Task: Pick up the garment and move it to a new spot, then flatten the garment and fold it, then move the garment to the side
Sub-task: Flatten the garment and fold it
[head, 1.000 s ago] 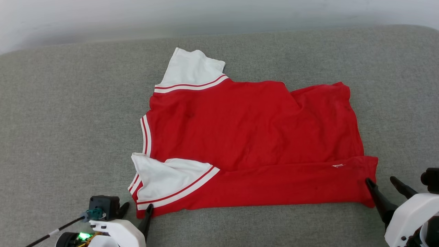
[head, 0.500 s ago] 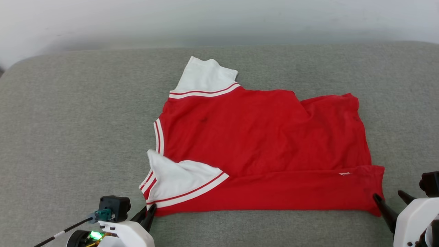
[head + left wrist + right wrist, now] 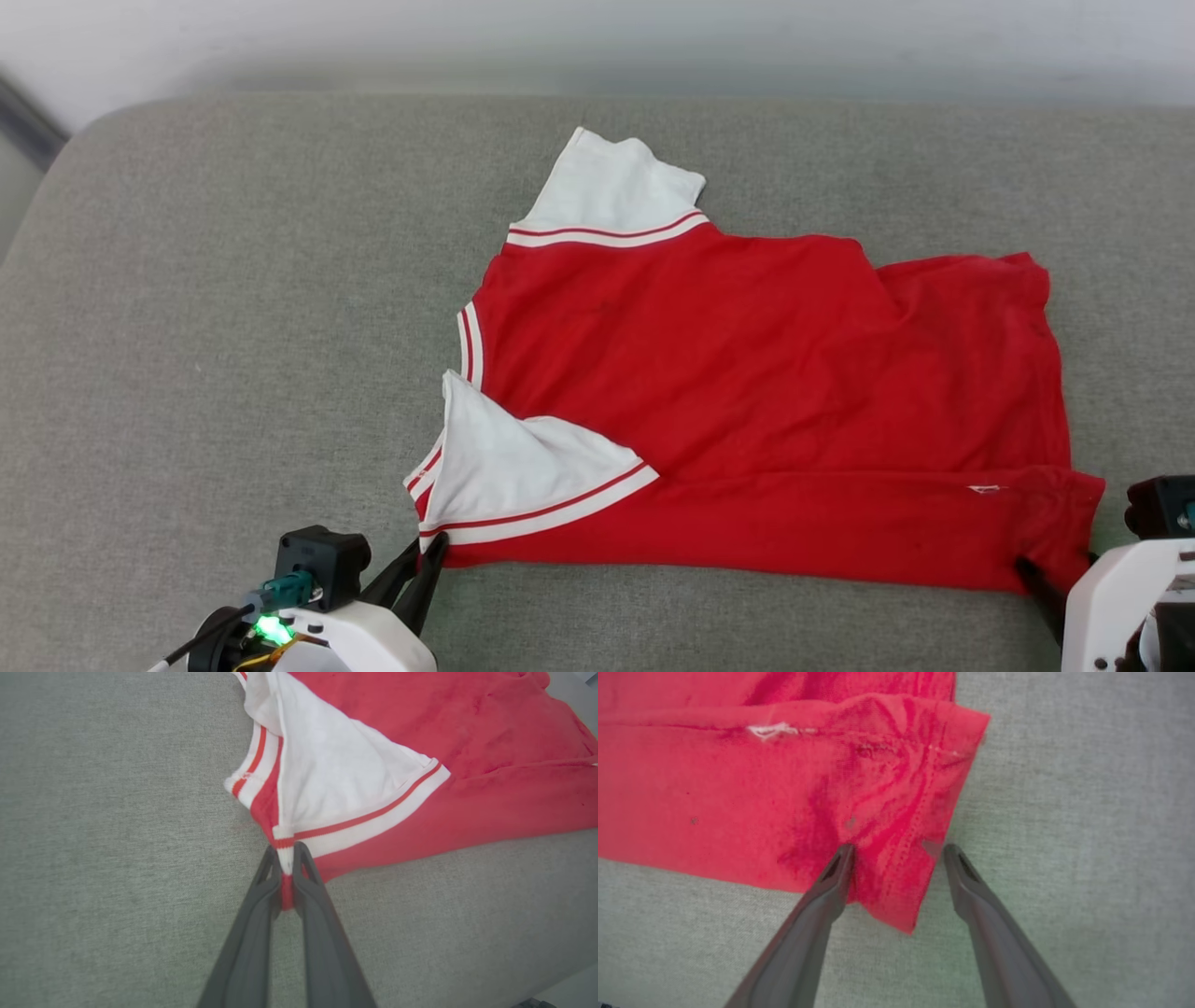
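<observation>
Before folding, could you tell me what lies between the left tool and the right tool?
In the head view, the folded near edge of the garment spans from the left tool to the right tool.

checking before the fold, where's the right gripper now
In the right wrist view the right gripper sits open astride the shirt's near right corner, one finger over the red cloth, the other over the grey cushion beside it.

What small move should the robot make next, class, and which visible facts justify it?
Probably close the right gripper on the near hem corner of the garment. Its fingers stand open astride that corner, one on the red cloth, one just off its edge, while the left gripper is shut on the striped sleeve trim. Both corners need holding before any lift.
</observation>
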Controlling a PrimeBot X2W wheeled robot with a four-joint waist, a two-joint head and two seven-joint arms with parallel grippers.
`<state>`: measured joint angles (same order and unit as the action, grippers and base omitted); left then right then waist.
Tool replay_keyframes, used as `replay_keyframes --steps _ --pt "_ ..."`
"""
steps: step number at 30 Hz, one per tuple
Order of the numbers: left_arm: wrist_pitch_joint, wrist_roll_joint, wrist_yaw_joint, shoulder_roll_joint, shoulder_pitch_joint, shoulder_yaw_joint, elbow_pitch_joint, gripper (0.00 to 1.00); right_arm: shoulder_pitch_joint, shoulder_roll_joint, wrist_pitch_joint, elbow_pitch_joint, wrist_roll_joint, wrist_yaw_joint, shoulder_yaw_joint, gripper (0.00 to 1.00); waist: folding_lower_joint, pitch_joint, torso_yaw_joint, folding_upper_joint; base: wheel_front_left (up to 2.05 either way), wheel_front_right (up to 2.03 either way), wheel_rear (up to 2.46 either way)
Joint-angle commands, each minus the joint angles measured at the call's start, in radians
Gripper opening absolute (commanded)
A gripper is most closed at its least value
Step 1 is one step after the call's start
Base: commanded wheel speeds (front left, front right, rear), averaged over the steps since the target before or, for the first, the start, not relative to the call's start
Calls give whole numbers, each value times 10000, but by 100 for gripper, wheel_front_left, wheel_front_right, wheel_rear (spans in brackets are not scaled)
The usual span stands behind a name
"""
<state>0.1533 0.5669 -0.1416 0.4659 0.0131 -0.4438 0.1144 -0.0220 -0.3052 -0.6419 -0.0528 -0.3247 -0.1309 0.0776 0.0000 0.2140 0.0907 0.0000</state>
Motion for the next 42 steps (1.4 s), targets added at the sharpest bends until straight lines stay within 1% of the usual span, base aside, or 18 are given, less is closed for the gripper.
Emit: replay_keyframes --steps 1,6,7,8,9,13,16,21,26,30,35,36,37,38,39,42 --pt "-5 -52 -42 7 -16 -6 38 0 114 -14 23 -113 19 4 -65 100 0 137 83 0 0 0 0" --pt "32 -5 9 -24 -167 -54 13 0 238 -20 -50 -813 46 4 -568 100 0 357 180 0 0 0 0" --pt "49 11 21 -20 -169 -62 -12 0 239 -6 -39 -932 2 2 -652 49 0 380 189 0 0 0 0" --pt "46 24 41 -12 -173 -70 -34 0 272 -15 -2 -1038 -38 2 -702 20 0 389 195 0 0 0 0" --pt "48 42 48 -1 -173 -72 -68 0 293 -25 23 -1130 -63 4 -726 0 0 375 199 0 0 0 0" --pt "65 82 15 141 56 -20 -259 0 212 -172 161 -1292 -158 8 -586 0 0 101 112 0 0 0 0" --pt "105 156 -17 266 336 -18 -327 0 47 -379 208 -1161 -239 10 -430 0 0 -186 16 0 0 0 0" --pt "190 323 -124 466 954 2 -299 0 -402 -671 -4 -575 -379 11 -144 0 0 -711 -121 0 0 0 0" --pt "326 647 -151 540 1675 -68 -273 0 -1107 -746 -544 113 -468 11 176 0 0 -1074 -265 0 0 0 0" --pt "327 715 -134 494 1947 -185 -460 0 -1506 -700 -807 373 -330 11 335 0 0 -1195 -305 0 0 0 0" --pt "194 769 34 244 1835 -381 -920 1 -1642 -585 -735 102 -219 11 201 0 0 -1255 -319 0 0 0 0" --pt "164 766 53 195 1788 -407 -1015 25 -1622 -570 -688 27 -203 11 162 21 0 -1256 -322 0 0 0 0" --pt "115 780 71 162 1748 -418 -1090 46 -1579 -578 -610 -28 -190 11 91 96 0 -1255 -326 0 0 0 0" --pt "97 782 102 142 1720 -436 -1164 77 -1523 -607 -506 -93 -156 11 46 100 0 -1260 -327 0 0 0 0" --pt "58 750 113 122 1682 -457 -1224 100 -1474 -619 -396 -166 -125 10 4 100 0 -1272 -324 0 0 0 0" --pt "-336 650 96 65 1596 -360 -1338 100 -1352 -550 -94 -234 -242 5 -180 100 0 -1330 -321 0 0 0 0"
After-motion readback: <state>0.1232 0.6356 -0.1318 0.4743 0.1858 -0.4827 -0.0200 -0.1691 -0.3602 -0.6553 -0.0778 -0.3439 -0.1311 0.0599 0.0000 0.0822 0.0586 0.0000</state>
